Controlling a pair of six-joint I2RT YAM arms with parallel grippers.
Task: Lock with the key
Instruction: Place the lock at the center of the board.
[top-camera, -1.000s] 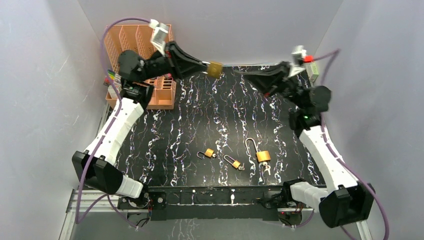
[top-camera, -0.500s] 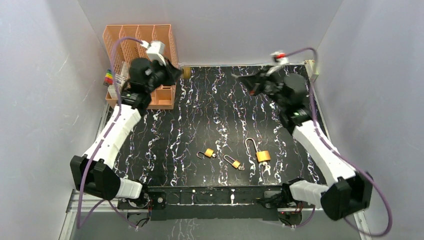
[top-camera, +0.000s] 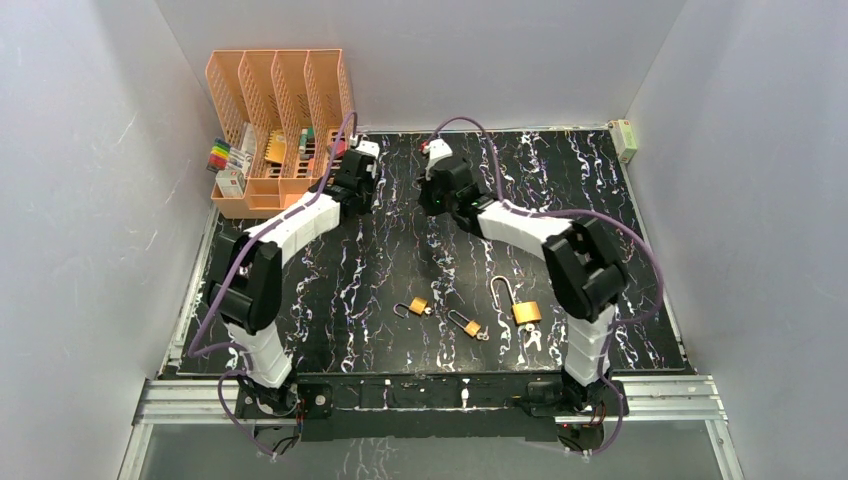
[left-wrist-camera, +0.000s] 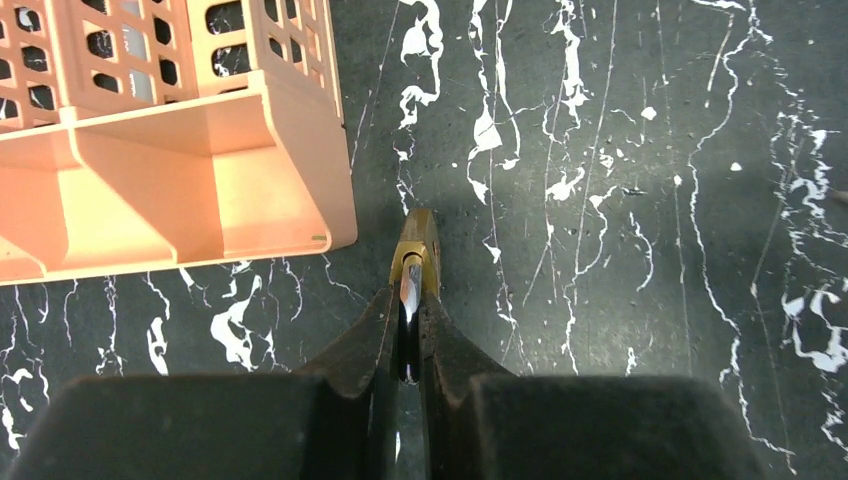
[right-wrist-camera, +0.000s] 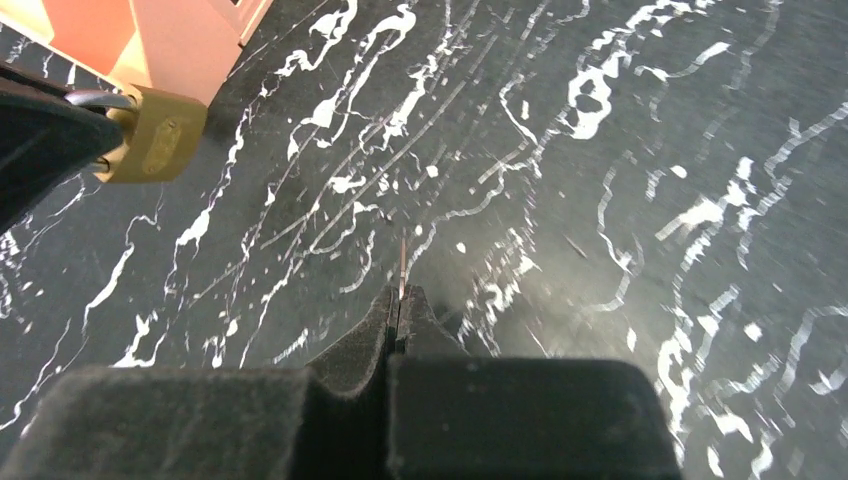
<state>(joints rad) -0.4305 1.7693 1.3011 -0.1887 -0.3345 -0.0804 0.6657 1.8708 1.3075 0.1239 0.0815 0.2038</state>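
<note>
My left gripper (left-wrist-camera: 410, 295) is shut on the silver shackle of a brass padlock (left-wrist-camera: 417, 240), whose body sticks out past the fingertips just above the black marble table (left-wrist-camera: 620, 330). The right wrist view shows that same padlock (right-wrist-camera: 155, 135) at upper left, hanging from the left fingers. My right gripper (right-wrist-camera: 400, 297) is shut on a thin key (right-wrist-camera: 402, 262), seen edge-on and pointing forward. The key tip and the padlock are apart. In the top view both wrists hang low over the back middle of the table (top-camera: 520, 170), facing each other.
An orange file organiser (top-camera: 275, 100) stands at the back left, its corner (left-wrist-camera: 300, 200) just left of the held padlock. Three more brass padlocks (top-camera: 418, 305) (top-camera: 467, 325) (top-camera: 522, 308) lie near the front edge. A small box (top-camera: 627, 140) sits at the back right corner.
Both arms have swung down from a raised pose and inward, bringing the two grippers close together low over the back of the table. The padlock stays in the left gripper.
</note>
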